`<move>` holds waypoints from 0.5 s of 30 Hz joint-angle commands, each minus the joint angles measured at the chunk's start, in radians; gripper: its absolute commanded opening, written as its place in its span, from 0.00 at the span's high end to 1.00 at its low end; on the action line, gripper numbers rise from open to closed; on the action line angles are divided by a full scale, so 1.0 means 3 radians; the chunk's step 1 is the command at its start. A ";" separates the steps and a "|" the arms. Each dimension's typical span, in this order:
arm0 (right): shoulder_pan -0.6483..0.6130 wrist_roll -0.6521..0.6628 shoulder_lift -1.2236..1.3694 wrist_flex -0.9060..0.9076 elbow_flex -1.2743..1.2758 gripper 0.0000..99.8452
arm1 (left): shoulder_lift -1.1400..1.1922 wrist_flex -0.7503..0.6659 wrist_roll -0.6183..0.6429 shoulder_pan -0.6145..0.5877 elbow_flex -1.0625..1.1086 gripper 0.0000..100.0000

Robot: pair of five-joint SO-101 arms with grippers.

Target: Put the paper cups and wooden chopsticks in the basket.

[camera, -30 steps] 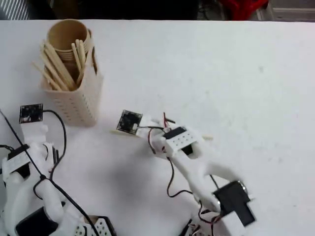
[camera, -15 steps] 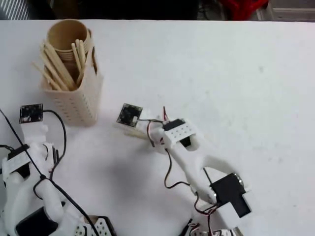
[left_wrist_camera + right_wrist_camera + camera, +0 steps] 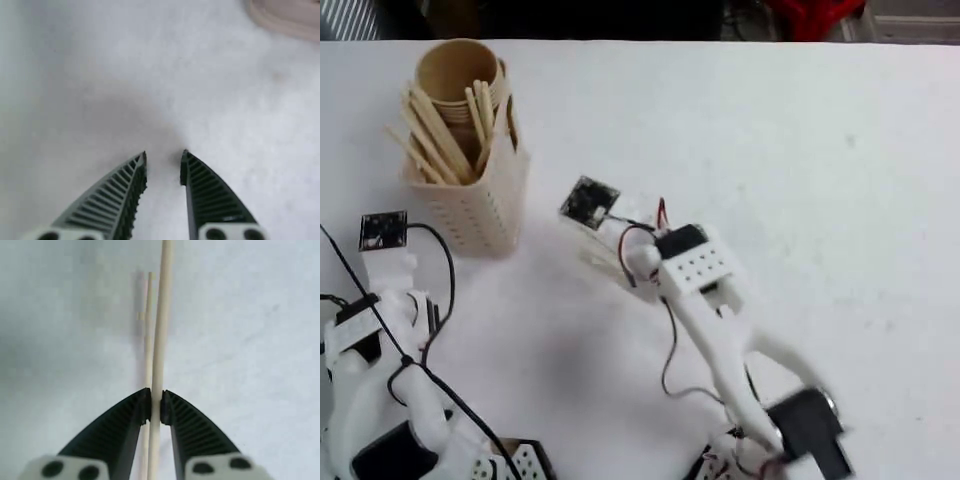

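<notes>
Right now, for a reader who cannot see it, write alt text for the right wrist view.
The right gripper is shut on a wooden chopstick that points straight ahead from its jaws. A second chopstick lies alongside on the white table.

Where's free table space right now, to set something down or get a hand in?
Free: the right half of the table, beyond the right gripper, and the far strip right of the basket. Crowded: the gap between basket, left gripper and right gripper, which holds a chopstick.

Robotics workbench, white table point(image 3: 840, 150), exposed wires point(image 3: 450, 270), bare circuit boards point(image 3: 383, 231)
</notes>
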 commanded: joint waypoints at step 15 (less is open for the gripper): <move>-0.0760 -0.0823 -0.1281 -0.0130 -0.1795 0.98 | -0.0069 -0.0072 -0.0010 0.0049 0.0015 0.86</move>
